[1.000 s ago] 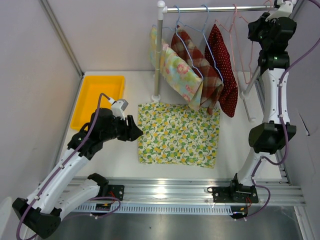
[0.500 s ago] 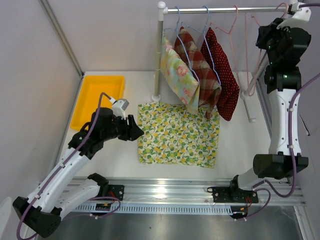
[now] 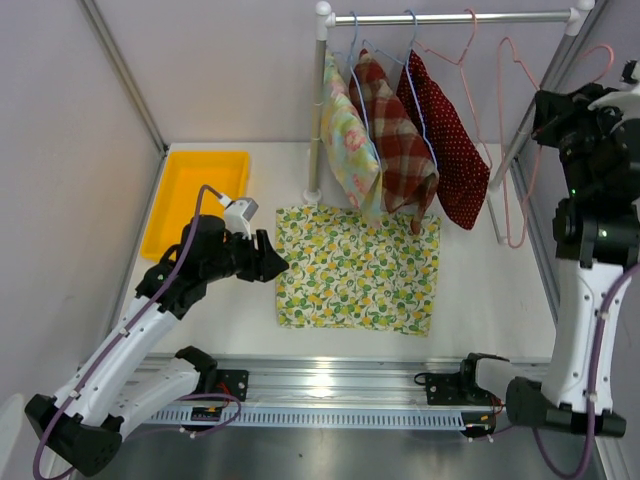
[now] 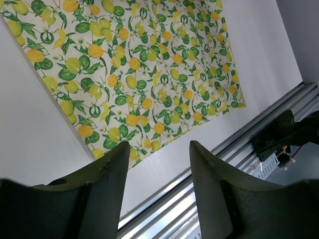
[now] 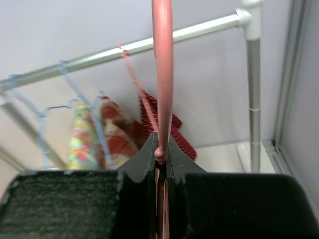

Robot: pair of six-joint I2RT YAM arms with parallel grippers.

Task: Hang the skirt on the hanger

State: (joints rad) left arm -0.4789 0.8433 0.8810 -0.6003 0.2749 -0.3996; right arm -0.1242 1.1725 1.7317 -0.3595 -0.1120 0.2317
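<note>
Fingertips (image 5: 142, 162) of our right gripper (image 5: 162, 155) were pinched on the pink hanger (image 5: 163, 74), holding it clear of the rail (image 3: 450, 17) to bring toward the skirt (image 3: 358, 268), which lay flat on the table (image 3: 480, 290) beside our left gripper (image 4: 158, 148), its fingers spread.

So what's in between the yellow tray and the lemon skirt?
The open left gripper is there, over the white table, nearer the skirt than the yellow tray. The top view shows it.
</note>
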